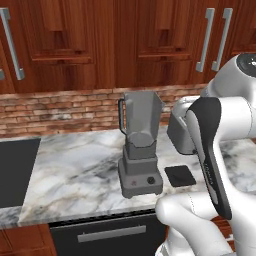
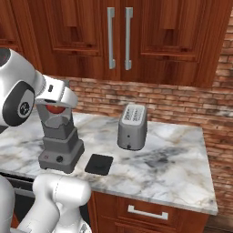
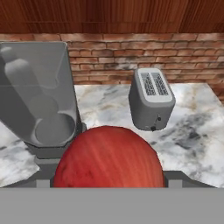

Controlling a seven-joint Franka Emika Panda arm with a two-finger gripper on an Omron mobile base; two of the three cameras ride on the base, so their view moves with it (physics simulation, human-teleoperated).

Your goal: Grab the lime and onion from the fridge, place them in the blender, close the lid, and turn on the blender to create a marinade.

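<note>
A home kitchen: dark red-brown wooden cupboards (image 2: 118, 41) with metal handles, a red brick backsplash (image 1: 60, 111), a marble-patterned counter (image 2: 173, 168), a squat silver toaster (image 2: 132, 126).

Light even and moderately bright in all my views; no clear source. No clear shadows sit under the blender (image 1: 138, 150) and toaster (image 2: 132, 126) on the marble worktop (image 2: 173, 159). No glare. Rendered edges crisp, no blur. Onion (image 3: 109, 157) at my pincer looms large, close-range, its skin texture smeared.

Veined marble counter (image 1: 80, 170), translucent blender (image 1: 140, 145)
</note>
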